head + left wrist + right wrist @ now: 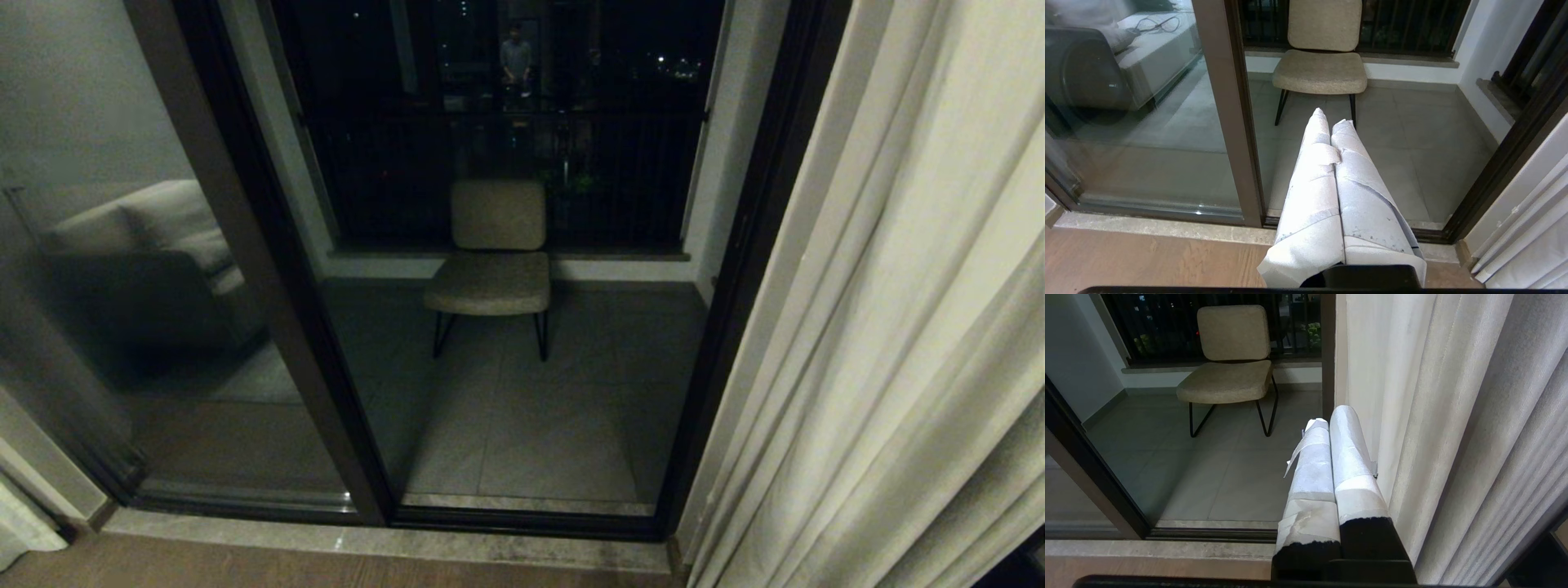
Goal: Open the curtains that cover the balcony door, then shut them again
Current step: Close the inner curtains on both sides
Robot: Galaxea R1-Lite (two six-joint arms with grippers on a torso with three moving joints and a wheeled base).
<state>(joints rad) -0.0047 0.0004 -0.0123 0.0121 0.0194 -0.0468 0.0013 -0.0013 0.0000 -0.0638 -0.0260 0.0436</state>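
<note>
The cream pleated curtains (882, 327) hang gathered at the right, leaving the balcony door (261, 269) uncovered. The door has a dark frame and reflective glass. Neither arm shows in the head view. In the left wrist view my left gripper (1331, 116) is shut and empty, its white-taped fingers (1310, 183) pressed together and pointing toward the balcony, with the curtains (1527, 245) off to one side. My right gripper (1331, 416) is shut on nothing, close beside the edge of the curtains (1433, 416); I cannot tell whether it touches the fabric.
A beige chair (494, 253) on black legs stands on the tiled balcony beyond the door. A stone threshold (367, 543) runs along the door's foot, with wood floor (245, 567) before it. The left glass pane (122, 286) reflects a sofa, and a person's reflection (516, 61) shows high in the glass.
</note>
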